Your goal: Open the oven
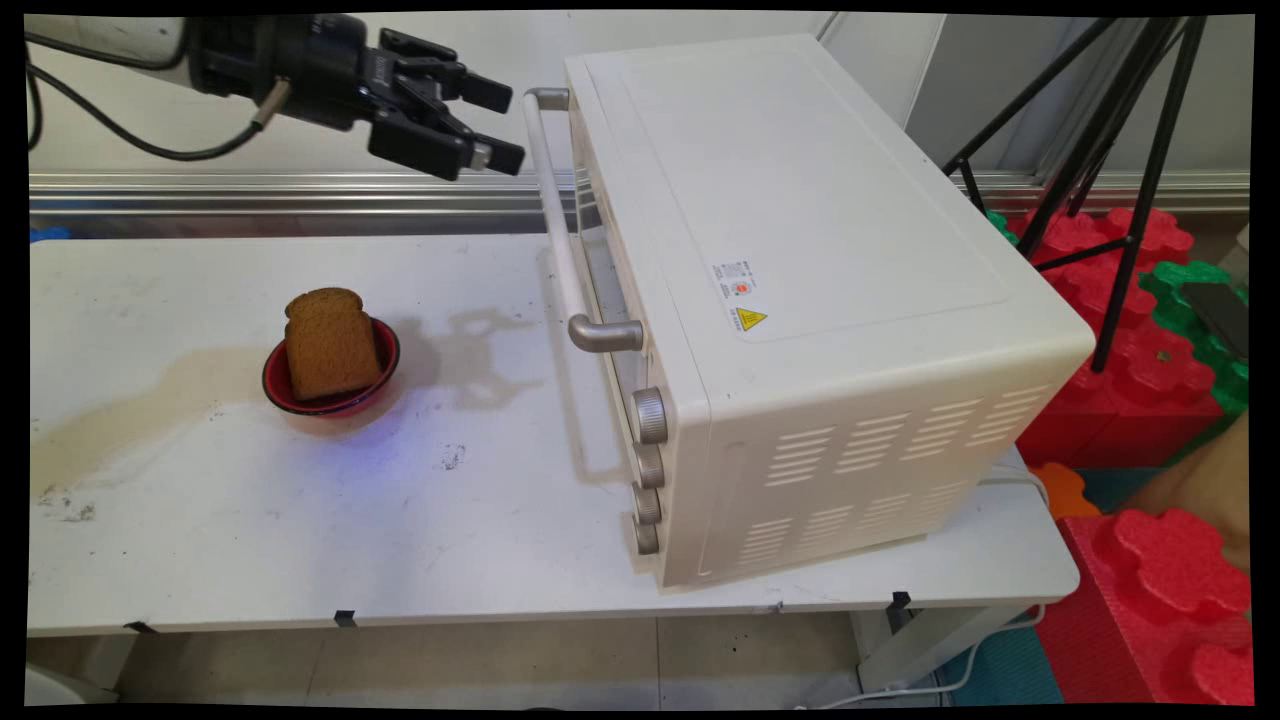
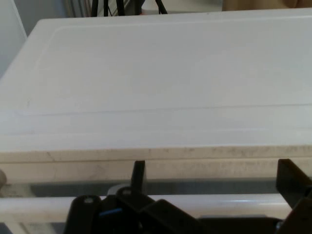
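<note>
At the table's left you had the slice of bread (image 1: 331, 343) propped upright in the red bowl (image 1: 384, 372) — well apart from your gripper (image 1: 491, 124). That gripper hung high with its jaws spread and empty, just beside the far end of the oven's door handle (image 1: 553, 215). To do this well, I judged you should have squared the fingers (image 2: 289, 179) around the bar (image 2: 44, 207) — one above, one below. The toaster oven (image 1: 800, 300) stood at the right, door shut.

A yellow warning triangle is seen on a small sticker (image 1: 740, 293) atop the oven (image 1: 800, 200); its print cannot be read.
</note>
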You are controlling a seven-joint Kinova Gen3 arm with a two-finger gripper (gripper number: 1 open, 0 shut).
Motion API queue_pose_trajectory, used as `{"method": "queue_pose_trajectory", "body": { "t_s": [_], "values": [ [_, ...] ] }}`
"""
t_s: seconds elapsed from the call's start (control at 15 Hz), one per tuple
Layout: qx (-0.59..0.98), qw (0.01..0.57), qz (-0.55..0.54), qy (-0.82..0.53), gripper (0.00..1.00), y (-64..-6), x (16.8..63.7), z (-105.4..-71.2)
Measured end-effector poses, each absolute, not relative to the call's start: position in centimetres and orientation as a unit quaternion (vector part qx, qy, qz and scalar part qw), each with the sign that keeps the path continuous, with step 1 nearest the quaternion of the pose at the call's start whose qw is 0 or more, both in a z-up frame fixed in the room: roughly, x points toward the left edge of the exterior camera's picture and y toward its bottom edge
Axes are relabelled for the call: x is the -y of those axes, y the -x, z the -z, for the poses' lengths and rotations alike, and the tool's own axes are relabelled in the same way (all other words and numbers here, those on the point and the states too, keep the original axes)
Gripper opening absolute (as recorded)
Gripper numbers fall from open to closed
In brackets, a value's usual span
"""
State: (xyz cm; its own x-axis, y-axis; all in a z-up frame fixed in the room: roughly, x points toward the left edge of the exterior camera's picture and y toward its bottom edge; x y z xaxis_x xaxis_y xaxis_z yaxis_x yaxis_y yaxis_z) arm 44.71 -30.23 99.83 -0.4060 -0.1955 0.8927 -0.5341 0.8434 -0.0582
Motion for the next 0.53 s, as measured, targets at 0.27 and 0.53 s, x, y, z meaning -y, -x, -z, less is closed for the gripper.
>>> {"method": "queue_pose_trajectory", "body": {
  "t_s": [0.27, 0.53],
  "values": [
    [0.823, 0.496, -0.17, -0.219, 1.0, -43.9, 30.9, -99.3],
    [0.825, 0.495, -0.169, -0.216, 1.0, -43.3, 31.4, -98.8]
  ]
}}
